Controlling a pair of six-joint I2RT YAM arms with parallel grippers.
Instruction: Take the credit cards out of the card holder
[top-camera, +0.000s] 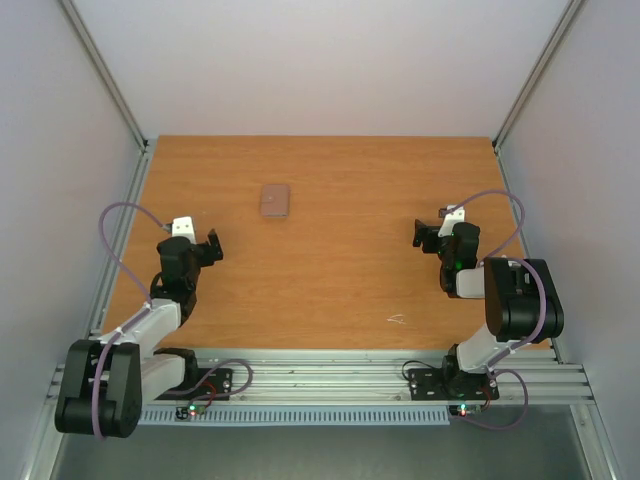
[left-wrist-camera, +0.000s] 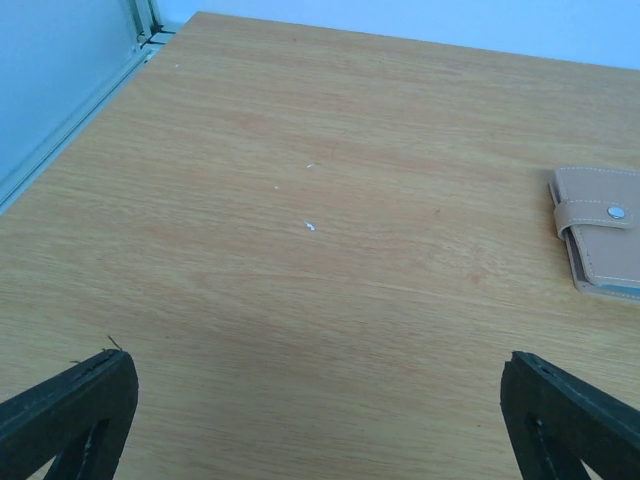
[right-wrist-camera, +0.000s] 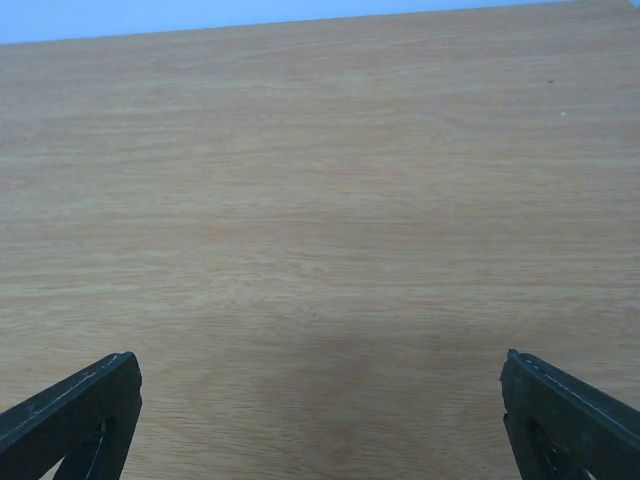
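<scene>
The card holder (top-camera: 275, 200) lies closed and flat on the wooden table, dusty pink, toward the back left of centre. In the left wrist view it (left-wrist-camera: 605, 230) sits at the right edge, its strap fastened with a metal snap. No credit cards show; they are hidden or out of view. My left gripper (top-camera: 208, 248) is open and empty, near the table's left side, short of the holder. My right gripper (top-camera: 428, 237) is open and empty at the right side, over bare wood. In both wrist views the fingers (left-wrist-camera: 70, 405) (right-wrist-camera: 70, 405) stand wide apart.
Grey walls and metal rails (top-camera: 125, 215) enclose the table on the left, right and back. A small white scuff (top-camera: 396, 319) marks the wood near the front right. The aluminium base rail (top-camera: 330, 380) runs along the near edge.
</scene>
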